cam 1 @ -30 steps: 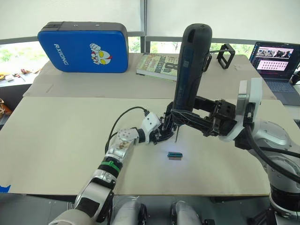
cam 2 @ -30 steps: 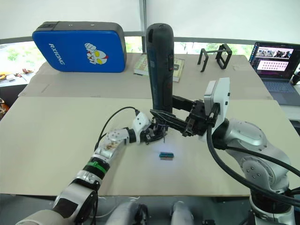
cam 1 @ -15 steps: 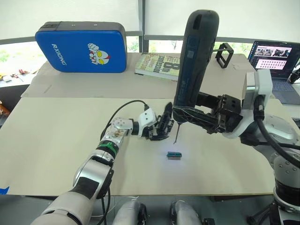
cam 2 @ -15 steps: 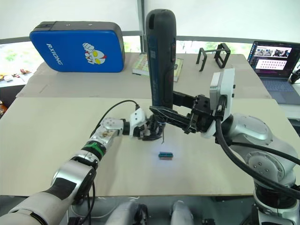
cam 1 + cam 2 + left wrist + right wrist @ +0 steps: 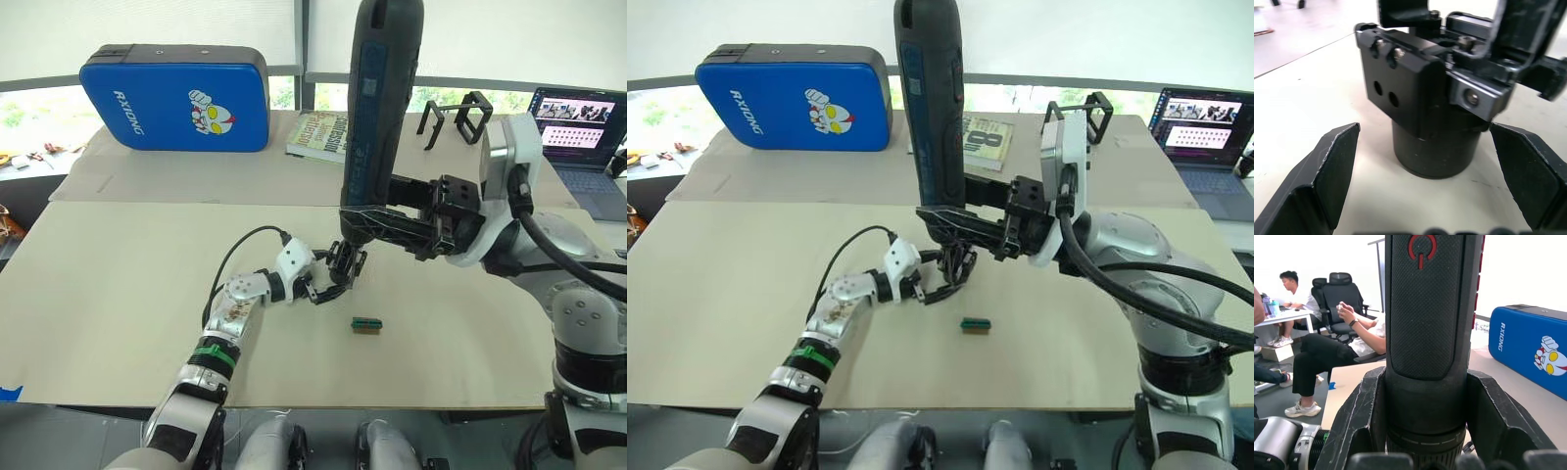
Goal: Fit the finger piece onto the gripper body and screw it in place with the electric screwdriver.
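Surroundings: a blue pad lies at upper left of the head view, a book at upper centre, a wire stand and a laptop at upper right, all on the far desk.
Green block: a small green-and-dark block lies alone on the desk, just below centre.
Gripper body: it stands on its round base at mid-frame, on the desk; in the left wrist view its blocky middle fills the centre.
Obstruction: the screwdriver stands upright over the gripper body and hides its top; the finger piece cannot be made out.
Left hand: the left hand reaches in from lower left, low over the desk, fingers spread either side of the base, not touching it.
Right hand: the right hand comes in from the right, level, clamped around the screwdriver's lower barrel.
Background: people sit on chairs behind in the right wrist view.
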### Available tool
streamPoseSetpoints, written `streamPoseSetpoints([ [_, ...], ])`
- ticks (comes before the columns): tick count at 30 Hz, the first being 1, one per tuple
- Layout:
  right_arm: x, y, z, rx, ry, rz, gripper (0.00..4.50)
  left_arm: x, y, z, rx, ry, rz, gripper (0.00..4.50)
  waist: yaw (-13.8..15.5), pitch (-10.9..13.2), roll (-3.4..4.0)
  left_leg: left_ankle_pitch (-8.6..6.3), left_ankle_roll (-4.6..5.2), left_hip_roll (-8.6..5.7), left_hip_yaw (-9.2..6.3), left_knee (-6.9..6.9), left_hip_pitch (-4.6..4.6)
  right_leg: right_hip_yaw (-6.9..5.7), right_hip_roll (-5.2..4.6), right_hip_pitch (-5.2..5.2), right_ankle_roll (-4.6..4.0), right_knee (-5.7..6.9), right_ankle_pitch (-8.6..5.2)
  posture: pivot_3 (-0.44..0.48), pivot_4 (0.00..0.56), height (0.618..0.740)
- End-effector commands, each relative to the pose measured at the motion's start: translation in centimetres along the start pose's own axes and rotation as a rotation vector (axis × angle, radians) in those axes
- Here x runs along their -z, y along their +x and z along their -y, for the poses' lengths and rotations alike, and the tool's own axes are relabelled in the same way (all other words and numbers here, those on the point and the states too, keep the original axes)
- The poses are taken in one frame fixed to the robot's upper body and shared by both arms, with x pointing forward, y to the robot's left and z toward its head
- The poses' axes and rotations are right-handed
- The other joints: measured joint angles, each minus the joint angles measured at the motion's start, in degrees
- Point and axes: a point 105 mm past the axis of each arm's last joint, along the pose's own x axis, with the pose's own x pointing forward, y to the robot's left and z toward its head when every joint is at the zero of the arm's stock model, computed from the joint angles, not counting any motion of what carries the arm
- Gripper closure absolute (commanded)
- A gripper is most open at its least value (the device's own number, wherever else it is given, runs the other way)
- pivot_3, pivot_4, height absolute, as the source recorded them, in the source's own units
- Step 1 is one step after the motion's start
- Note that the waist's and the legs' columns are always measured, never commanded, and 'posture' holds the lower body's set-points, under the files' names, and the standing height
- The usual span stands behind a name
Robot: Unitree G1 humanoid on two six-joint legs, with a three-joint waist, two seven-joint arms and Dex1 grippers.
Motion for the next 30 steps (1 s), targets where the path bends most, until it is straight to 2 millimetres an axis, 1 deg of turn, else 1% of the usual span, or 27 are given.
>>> streamPoseSetpoints([
  [1, -1.4, 0.6, -0.2, -0.038, -0.055, 0.042, 2.64, -0.8, 0.4, 0.3, -0.014, -0.014, 0.034, 0.00, 0.01, 0.00, 0.00, 0.00, 0.00, 0.00, 0.00, 0.00, 0.00, -0.01, 0.01, -0.01, 0.00, 0.00, 0.00, 0.000, 0.150, 0.740],
  [9, -1.0, 1.9, 0.5, -0.052, -0.092, 0.043, 2.64, -0.6, 0.6, 0.7, -0.015, -0.015, 0.035, 0.00, -0.06, 0.00, 0.00, 0.00, 0.00, -0.01, 0.02, -0.01, 0.00, -0.04, 0.02, 0.01, 0.00, 0.01, 0.00, 0.000, 0.150, 0.740],
  [11, -0.8, 2.2, 0.6, -0.053, -0.102, 0.039, 2.64, -0.6, 0.5, 0.9, -0.005, -0.011, 0.037, 0.54, -0.07, 0.00, 0.00, 0.01, 0.00, -0.03, 0.02, -0.02, 0.00, -0.04, 0.02, 0.01, 0.01, 0.01, 0.00, 0.000, 0.150, 0.740],
  [12, -0.7, 2.3, 0.6, -0.053, -0.106, 0.038, 2.64, -0.5, 0.5, 0.9, -0.002, -0.009, 0.036, 0.89, -0.09, 0.00, 0.01, 0.01, 0.00, -0.03, 0.02, -0.02, 0.00, -0.04, 0.02, 0.00, 0.01, 0.01, 0.00, 0.000, 0.150, 0.740],
  [13, -0.7, 2.3, 0.7, -0.053, -0.110, 0.038, 2.64, -0.5, 0.5, 1.0, 0.001, -0.008, 0.035, 1.27, -0.08, 0.00, 0.01, 0.01, 0.00, -0.03, 0.02, -0.02, 0.00, -0.04, 0.02, 0.00, 0.01, 0.02, 0.00, 0.000, 0.150, 0.740],
  [14, -0.6, 2.5, 0.8, -0.051, -0.116, 0.037, 2.64, -0.4, 0.4, 0.9, 0.001, -0.008, 0.033, 1.80, -0.10, 0.00, 0.00, 0.01, -0.01, -0.03, 0.03, -0.02, 0.00, -0.04, 0.03, 0.00, 0.01, 0.02, 0.00, 0.000, 0.150, 0.740],
  [15, -0.6, 2.6, 0.9, -0.047, -0.121, 0.035, 2.64, -0.4, 0.3, 0.9, 0.001, -0.007, 0.032, 2.22, -0.14, 0.00, 0.01, 0.01, -0.01, -0.02, 0.03, -0.02, 0.00, -0.04, 0.03, 0.00, 0.01, 0.02, 0.00, 0.000, 0.150, 0.740],
  [30, -0.2, 4.0, 1.7, -0.039, -0.173, 0.036, 2.64, -0.3, 0.1, 0.9, 0.004, -0.002, 0.032, 2.23, -0.33, -0.01, 0.02, 0.02, -0.02, -0.02, 0.04, -0.04, 0.01, -0.04, 0.07, -0.01, 0.01, 0.01, 0.00, 0.000, 0.150, 0.740],
])
